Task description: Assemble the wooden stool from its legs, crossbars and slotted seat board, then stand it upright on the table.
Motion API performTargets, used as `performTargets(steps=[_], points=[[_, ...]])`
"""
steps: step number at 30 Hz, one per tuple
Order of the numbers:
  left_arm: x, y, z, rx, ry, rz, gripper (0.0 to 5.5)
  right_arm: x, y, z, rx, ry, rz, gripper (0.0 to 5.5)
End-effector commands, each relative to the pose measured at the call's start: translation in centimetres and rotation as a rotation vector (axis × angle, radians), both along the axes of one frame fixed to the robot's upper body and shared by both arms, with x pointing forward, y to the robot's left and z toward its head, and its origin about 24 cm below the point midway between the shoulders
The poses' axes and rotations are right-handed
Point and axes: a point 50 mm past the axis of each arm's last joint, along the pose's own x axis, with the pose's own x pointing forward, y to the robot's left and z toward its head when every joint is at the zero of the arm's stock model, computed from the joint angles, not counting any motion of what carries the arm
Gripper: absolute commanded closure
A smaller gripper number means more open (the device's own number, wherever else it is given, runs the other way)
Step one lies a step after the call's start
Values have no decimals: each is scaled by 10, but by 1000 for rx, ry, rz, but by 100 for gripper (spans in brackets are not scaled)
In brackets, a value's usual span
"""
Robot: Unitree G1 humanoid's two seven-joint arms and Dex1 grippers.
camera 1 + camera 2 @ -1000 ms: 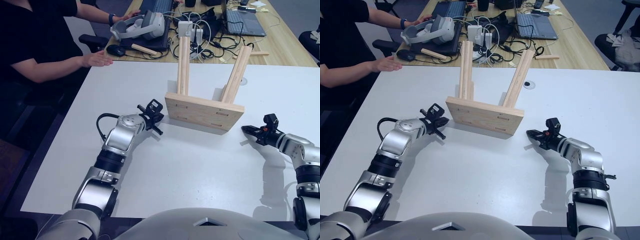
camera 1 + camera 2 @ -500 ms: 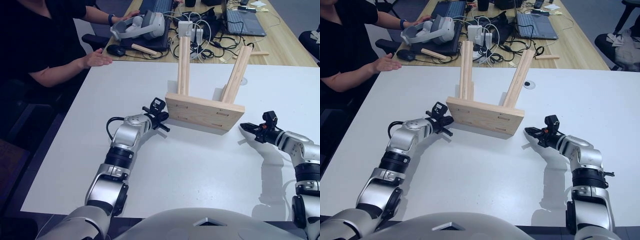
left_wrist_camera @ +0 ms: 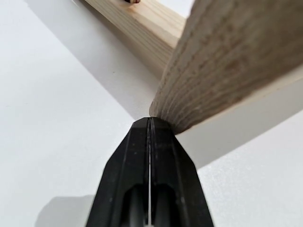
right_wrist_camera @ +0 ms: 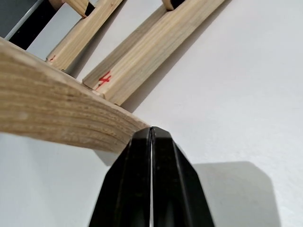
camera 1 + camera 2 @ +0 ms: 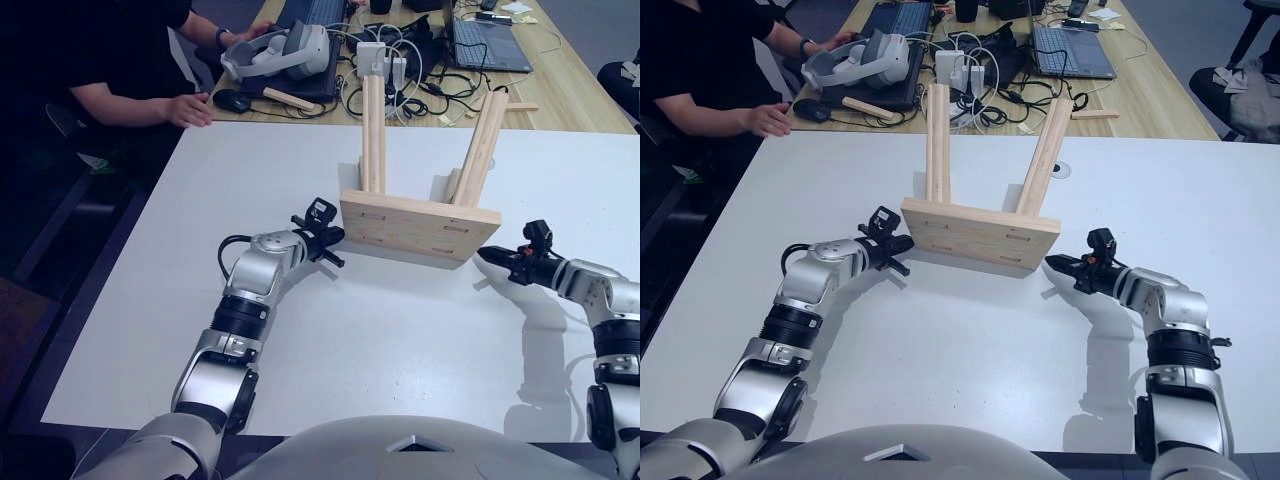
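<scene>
Well, both grippers are pressed shut with nothing inside. The left gripper (image 5: 336, 238) touches one end of the seat board (image 5: 420, 226), and the right gripper (image 5: 484, 256) touches the other end. The stool (image 5: 980, 232) looks built, but it lies on its side on the table (image 5: 400, 350), with its legs (image 5: 373, 135) pointing away. Standing it up is left. Both arms reach forward, low over the table.

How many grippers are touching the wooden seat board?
2. The left gripper, shut, touches the left end of the seat board with its tip; the right gripper, shut, touches the right end.
</scene>
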Motion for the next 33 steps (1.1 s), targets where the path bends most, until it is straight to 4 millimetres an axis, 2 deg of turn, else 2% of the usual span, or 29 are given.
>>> performTargets(steps=[1, 17, 33], points=[[1, -6, 5, -16, -12, -29, 549, 2, 8, 0, 16, 5, 32, 550], [-2, -8, 7, -44, -3, -53, 549, -5, 11, 0, 34, 20, 66, 550], [-21, -18, 13, -226, 87, -167, 549, -17, 24, 7, 105, 12, 111, 550]])
